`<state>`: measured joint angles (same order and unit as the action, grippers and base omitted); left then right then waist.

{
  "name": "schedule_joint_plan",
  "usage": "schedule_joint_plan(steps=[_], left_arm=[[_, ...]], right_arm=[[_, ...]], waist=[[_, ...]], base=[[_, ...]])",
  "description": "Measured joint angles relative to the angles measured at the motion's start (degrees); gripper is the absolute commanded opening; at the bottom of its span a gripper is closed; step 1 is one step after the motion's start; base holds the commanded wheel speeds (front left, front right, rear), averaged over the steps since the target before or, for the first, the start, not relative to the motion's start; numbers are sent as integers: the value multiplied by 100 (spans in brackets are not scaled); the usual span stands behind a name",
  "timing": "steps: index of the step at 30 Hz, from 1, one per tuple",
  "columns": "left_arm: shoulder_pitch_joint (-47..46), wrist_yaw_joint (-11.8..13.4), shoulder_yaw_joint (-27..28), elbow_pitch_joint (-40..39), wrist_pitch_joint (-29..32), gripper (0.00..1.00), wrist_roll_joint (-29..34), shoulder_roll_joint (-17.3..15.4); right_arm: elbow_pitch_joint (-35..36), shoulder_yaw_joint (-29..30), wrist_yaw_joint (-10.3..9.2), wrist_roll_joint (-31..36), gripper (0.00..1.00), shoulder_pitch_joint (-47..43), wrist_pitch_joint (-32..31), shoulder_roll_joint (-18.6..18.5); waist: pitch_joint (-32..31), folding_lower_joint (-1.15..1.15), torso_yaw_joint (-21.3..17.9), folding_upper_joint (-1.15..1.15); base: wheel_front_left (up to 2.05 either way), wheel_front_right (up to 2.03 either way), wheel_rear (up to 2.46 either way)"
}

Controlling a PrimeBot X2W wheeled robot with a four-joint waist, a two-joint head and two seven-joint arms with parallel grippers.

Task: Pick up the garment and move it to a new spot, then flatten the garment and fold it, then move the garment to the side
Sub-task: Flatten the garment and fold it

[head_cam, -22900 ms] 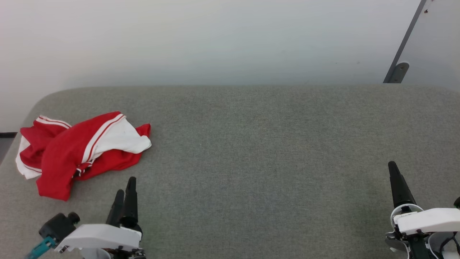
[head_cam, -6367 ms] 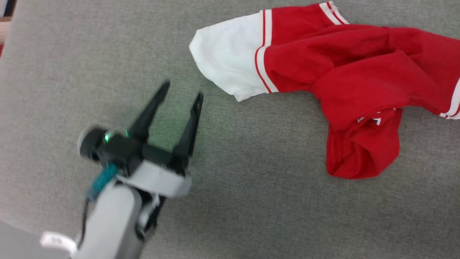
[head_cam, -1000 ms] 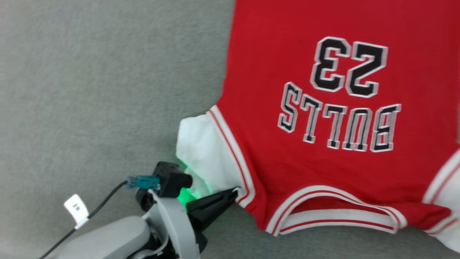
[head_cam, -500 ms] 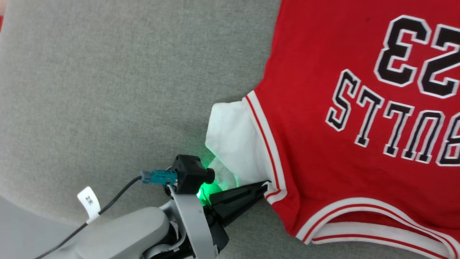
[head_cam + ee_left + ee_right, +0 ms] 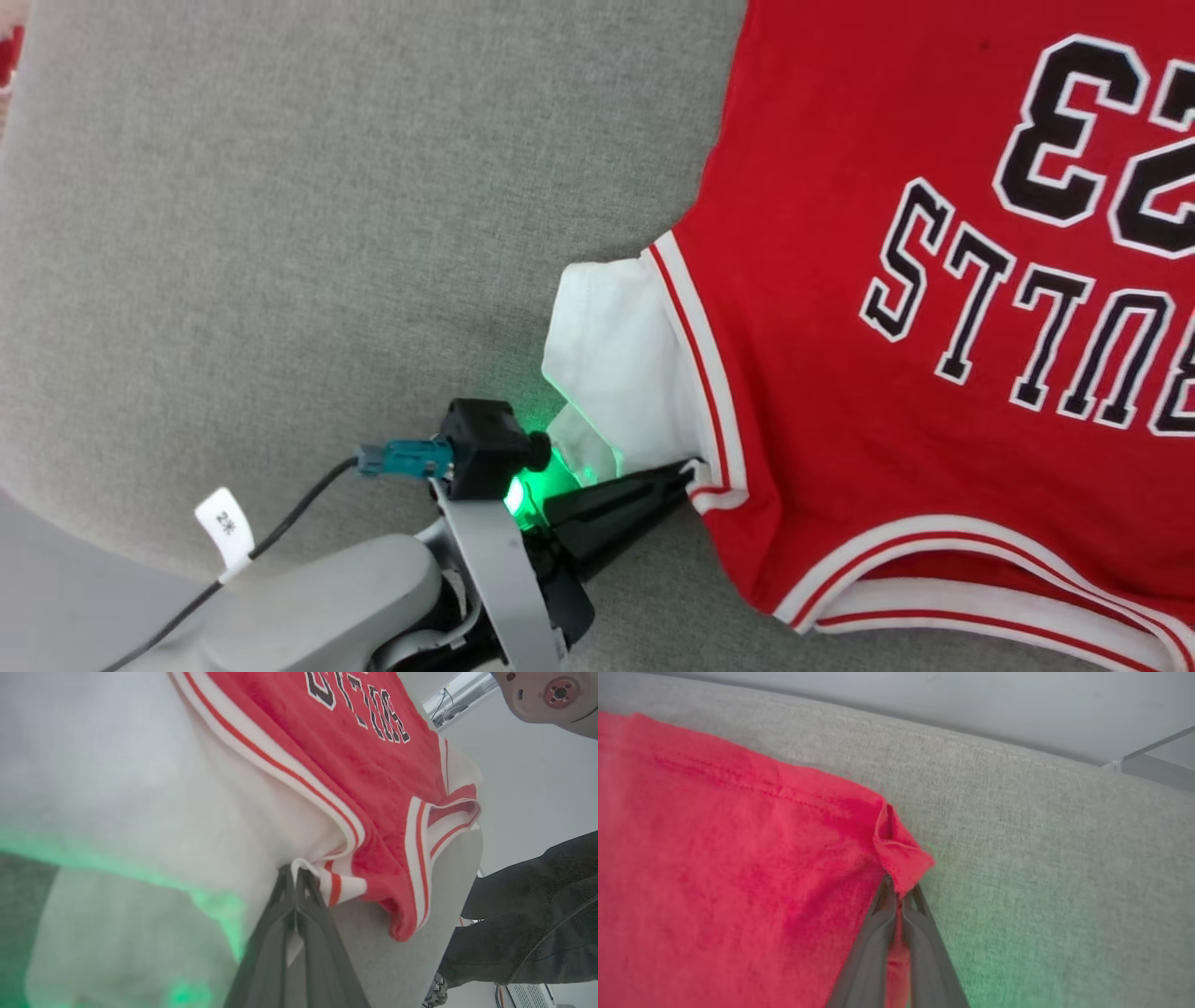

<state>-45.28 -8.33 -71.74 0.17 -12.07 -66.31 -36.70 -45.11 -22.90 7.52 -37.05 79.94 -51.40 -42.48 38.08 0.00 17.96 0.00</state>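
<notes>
Shirt [image 5: 887, 280], soft red knit, lies print-up on the grey woven tabletop [image 5: 280, 233]. My left end effector [image 5: 689, 474] is pinched on the striped trim by the white sleeve. Right wrist view adds my right end effector [image 5: 899, 889], clamped on a red hem corner near the tabletop's rounded edge. Bare tabletop to my left.
</notes>
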Motion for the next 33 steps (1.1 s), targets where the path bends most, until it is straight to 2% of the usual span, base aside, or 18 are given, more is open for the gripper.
schedule_joint_plan(steps=[5, 12, 18, 23, 28, 33], left_arm=[[130, 12, 85, 245, -148, 0, -31, -140], [420, 77, 241, 450, -215, 0, -159, -508], [693, 141, 393, 414, -257, 0, -235, -697], [911, 209, 626, 403, -282, 0, -257, -750], [1110, 258, 875, 415, -289, 0, -226, -744], [1277, 276, 1220, 513, -307, 0, -114, -660]], right_arm=[[635, -477, 0, -580, 0, -606, 42, -244], [2160, -1082, 1, -1491, 0, -1988, 104, -1277], [3354, -1127, 1, -2326, 0, -3620, 557, -1973], [4188, -1107, 1, -2699, 0, -5092, 902, -2357], [4784, -1007, 1, -2721, 0, -6282, 1243, -2423], [5316, -964, 0, -2530, 0, -7248, 1303, -2184]], waist=[[-327, 0, -136, 0], [-845, 0, -407, 0], [-1202, 0, -726, 0], [-1414, 0, -1000, 0], [-1563, 0, -1253, 0], [-1657, 0, -1445, 0]], base=[[0, 0, 0], [0, 0, 0], [0, 0, 0], [0, 0, 0], [0, 0, 0], [0, 0, 0]])
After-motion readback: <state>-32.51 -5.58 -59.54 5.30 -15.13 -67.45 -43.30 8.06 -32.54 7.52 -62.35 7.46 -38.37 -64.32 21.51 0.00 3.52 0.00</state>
